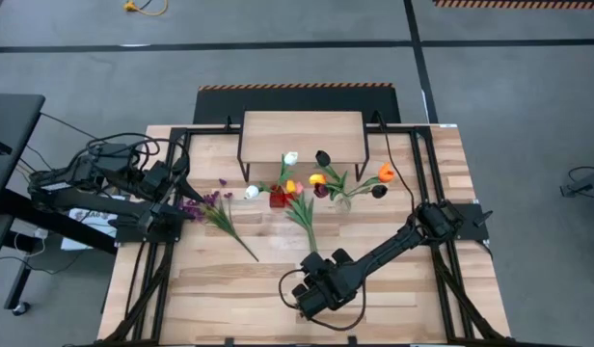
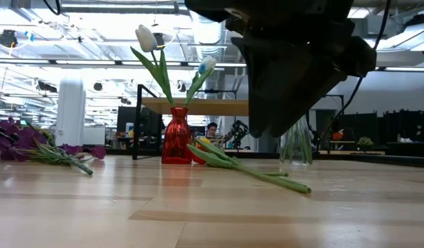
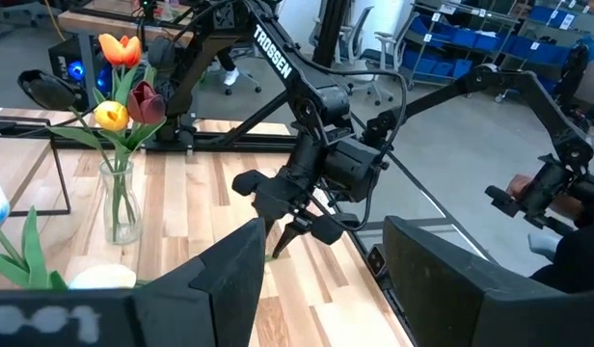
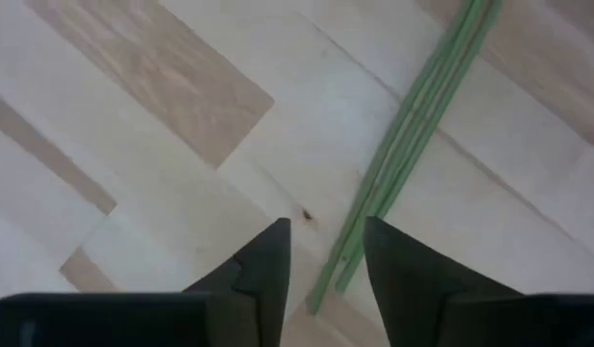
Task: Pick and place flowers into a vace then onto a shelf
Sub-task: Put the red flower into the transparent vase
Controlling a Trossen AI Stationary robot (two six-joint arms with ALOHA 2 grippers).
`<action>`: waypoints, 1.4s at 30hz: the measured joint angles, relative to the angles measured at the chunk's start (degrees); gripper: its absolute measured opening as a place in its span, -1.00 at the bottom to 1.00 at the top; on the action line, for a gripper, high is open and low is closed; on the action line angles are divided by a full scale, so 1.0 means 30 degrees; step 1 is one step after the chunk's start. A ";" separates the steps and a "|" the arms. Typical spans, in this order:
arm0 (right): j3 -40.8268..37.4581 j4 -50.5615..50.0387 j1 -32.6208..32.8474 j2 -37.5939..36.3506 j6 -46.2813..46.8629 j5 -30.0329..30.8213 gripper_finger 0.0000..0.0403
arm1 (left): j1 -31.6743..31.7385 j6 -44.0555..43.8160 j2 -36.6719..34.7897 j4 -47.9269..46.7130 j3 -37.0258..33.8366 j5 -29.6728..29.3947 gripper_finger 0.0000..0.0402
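Observation:
A small bundle of tulips (image 1: 302, 214) lies flat on the table, red and yellow heads by the red vase (image 1: 278, 199), green stems (image 4: 413, 135) running toward the near edge. My right gripper (image 4: 324, 253) points steeply down, open, a finger on either side of the stems' cut ends (image 4: 328, 280). White tulips (image 2: 147, 38) stand in the red vase (image 2: 176, 135). Orange, yellow and dark tulips (image 3: 123, 92) stand in a clear glass vase (image 3: 120, 200). A bunch of purple blossoms (image 1: 212, 208) lies on the table, close to my left gripper (image 3: 324, 289), which waits open and raised at the table's left.
The light-wood shelf (image 1: 302, 137) stands on black legs at the table's far middle, just behind both vases. Bare planks lie near the front edge around my right arm (image 1: 374, 253). Black frame rails run along the table's left and right sides.

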 joint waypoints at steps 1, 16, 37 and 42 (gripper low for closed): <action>0.0000 -0.0084 -0.0037 0.0006 -0.0029 0.0000 -0.36 | 0.0007 -0.0056 0.0000 0.0000 -0.0003 0.0042 0.00; -0.1282 0.0403 -0.0337 0.0050 -0.0209 -0.1392 -0.45 | 0.0005 -0.0162 0.0001 0.0000 -0.0004 0.0095 0.00; -0.2186 0.1706 -0.0410 0.0043 -0.0200 -0.1455 -0.46 | 0.0004 -0.0263 0.0006 0.0000 -0.0007 0.0080 0.00; -0.2186 0.1699 -0.0452 0.0043 -0.0212 -0.1473 -0.55 | 0.0007 -0.0271 0.0001 0.0000 -0.0007 0.0080 0.00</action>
